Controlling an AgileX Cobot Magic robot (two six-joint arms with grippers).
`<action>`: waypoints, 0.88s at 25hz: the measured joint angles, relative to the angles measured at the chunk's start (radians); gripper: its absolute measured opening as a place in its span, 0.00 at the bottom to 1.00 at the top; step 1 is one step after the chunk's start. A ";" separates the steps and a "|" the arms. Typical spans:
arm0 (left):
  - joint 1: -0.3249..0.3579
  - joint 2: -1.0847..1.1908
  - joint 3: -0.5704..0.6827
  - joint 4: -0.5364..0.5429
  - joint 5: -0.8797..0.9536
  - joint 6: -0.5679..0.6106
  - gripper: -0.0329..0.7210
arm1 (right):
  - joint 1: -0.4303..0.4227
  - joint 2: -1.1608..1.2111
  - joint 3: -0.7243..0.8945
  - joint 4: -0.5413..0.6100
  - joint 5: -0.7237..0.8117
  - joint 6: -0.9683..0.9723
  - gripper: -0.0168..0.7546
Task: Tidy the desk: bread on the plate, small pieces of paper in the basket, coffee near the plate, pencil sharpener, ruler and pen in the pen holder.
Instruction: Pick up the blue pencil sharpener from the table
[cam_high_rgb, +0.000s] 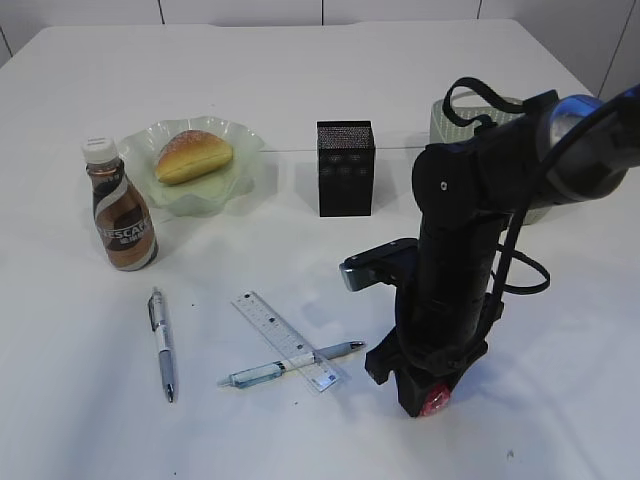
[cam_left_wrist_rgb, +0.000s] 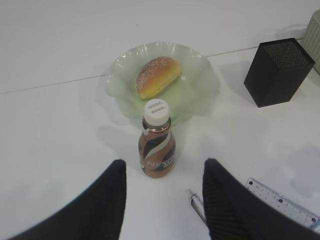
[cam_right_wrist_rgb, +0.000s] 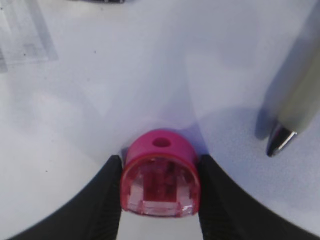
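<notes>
The right pincer is closed on the pink pencil sharpener, low over the worktop at near right, just right of the ruler. The left pincer stands half open and empty, high over the table.

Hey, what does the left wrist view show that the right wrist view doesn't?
Only the left wrist view shows the bread on the green plate, the coffee bottle, the black pen holder and the open left claw. Only the right wrist view shows the pink pencil sharpener between the right claw fingers. Both share the clear ruler and the white table.
</notes>
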 joint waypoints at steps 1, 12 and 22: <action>0.000 0.000 0.000 0.002 0.000 0.000 0.50 | 0.000 0.000 0.000 0.000 0.002 0.000 0.46; 0.000 0.000 0.000 0.003 0.000 0.000 0.50 | 0.000 0.008 -0.142 -0.002 0.194 0.000 0.46; 0.000 0.000 0.000 0.003 0.000 0.000 0.50 | 0.000 0.009 -0.308 -0.004 0.233 0.000 0.46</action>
